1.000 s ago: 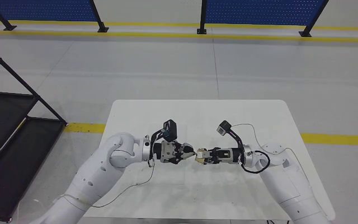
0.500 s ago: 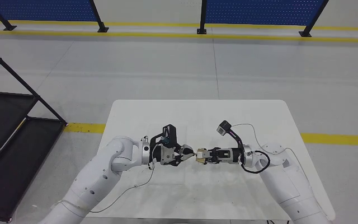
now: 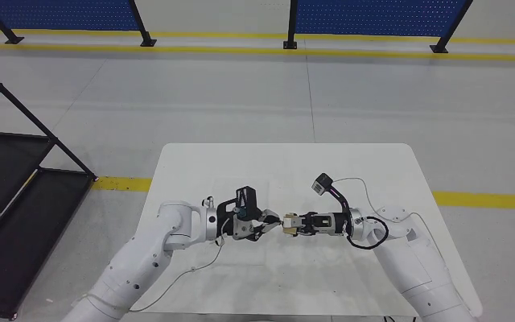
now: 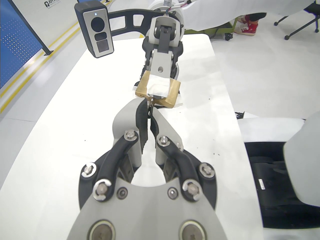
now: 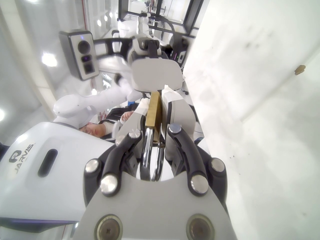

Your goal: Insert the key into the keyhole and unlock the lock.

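**While both arms meet mid-table, the key touches the padlock**

Where the two arms face each other over the near middle of the white table (image 3: 362, 169), the right jaws are clamped on a brass padlock (image 4: 172, 93). They press on its two broad faces, and its silver shackle (image 5: 147, 151) points back toward the right wrist. White tape covers the tips of the right jaws. From the left side, the left jaws are pinched tight on a small metal key (image 4: 150, 107), caught between the black ribbed pads (image 4: 141, 121). The key's tip meets the end face of the padlock that is turned to the left, at the keyhole. How deep it sits there cannot be told. In the top view the padlock lies just right of the left jaws, between the two arms.

On the floor well to the left of the table stands a black rack (image 3: 32, 201). Blue barriers (image 3: 72, 14) line the far side of the room.
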You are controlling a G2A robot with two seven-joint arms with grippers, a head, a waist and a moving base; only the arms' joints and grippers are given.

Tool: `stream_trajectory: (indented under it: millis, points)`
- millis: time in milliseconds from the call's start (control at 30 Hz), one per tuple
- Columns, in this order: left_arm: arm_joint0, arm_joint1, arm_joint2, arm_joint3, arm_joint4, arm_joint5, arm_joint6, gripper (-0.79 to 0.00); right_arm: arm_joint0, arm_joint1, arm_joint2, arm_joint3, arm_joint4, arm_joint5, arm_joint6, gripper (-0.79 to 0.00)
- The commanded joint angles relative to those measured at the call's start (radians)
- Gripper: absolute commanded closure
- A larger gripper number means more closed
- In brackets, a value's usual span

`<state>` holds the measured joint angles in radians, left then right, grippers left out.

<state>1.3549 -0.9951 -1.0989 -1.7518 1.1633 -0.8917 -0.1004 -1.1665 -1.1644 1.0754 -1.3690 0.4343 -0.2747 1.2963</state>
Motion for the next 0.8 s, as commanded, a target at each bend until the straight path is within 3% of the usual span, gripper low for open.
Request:
stream_trajectory:
  millis: [0, 767]
  points:
    - [0.005, 0.001, 0.000, -0.002, 0.024, 0.002, 0.018, 0.000, 0.000, 0.000, 0.000, 0.000, 0.000, 0.000, 0.000, 0.000]
    - [0.049, 0.010, -0.026, -0.039, 0.142, 0.029, 0.108, 0.000, 0.000, 0.000, 0.000, 0.000, 0.000, 0.000, 0.000, 0.000]
